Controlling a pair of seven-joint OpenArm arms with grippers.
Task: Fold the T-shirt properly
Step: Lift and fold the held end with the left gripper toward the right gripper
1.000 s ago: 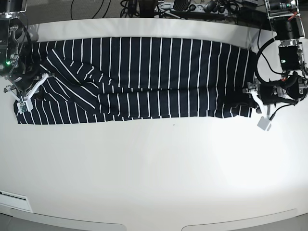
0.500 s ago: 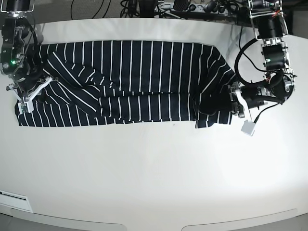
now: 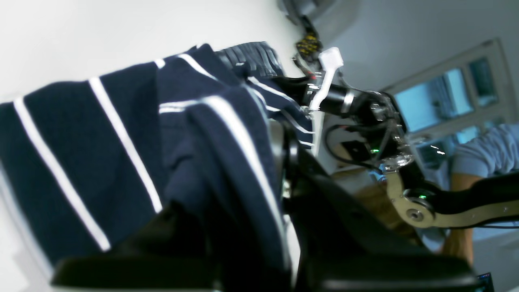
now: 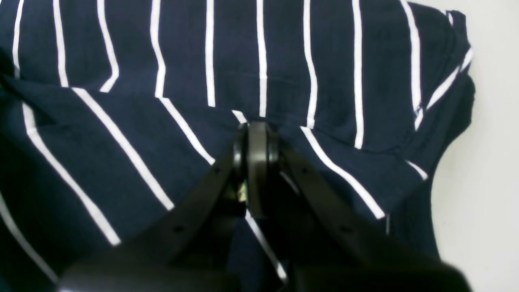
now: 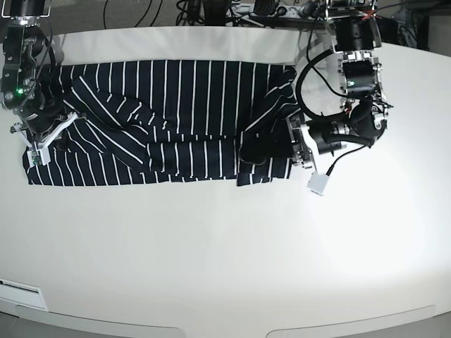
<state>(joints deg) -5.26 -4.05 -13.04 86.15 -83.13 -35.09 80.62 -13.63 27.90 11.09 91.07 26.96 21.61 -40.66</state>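
Pinched in the left gripper point(image 3: 279, 170), in the left wrist view, is a bunched edge of the soft dark navy T-shirt with thin white stripes point(image 3: 101, 162). Seen from the right wrist, the right gripper point(image 4: 256, 142) is pressed together on the cloth. From the base, the shirt is seen stretched across the white table point(image 5: 225, 260).

A broad white table with a smooth matte top point(image 5: 225, 246) fills most of the base view, its near edge curving along the bottom. Behind its far edge, a tangle of black cables point(image 5: 211, 10) lies on a grey floor. In the left wrist view, a blurred person in a light blue short-sleeved shirt point(image 3: 482, 154) stands near bright blue-tinted windows in pale frames point(image 3: 442, 89).
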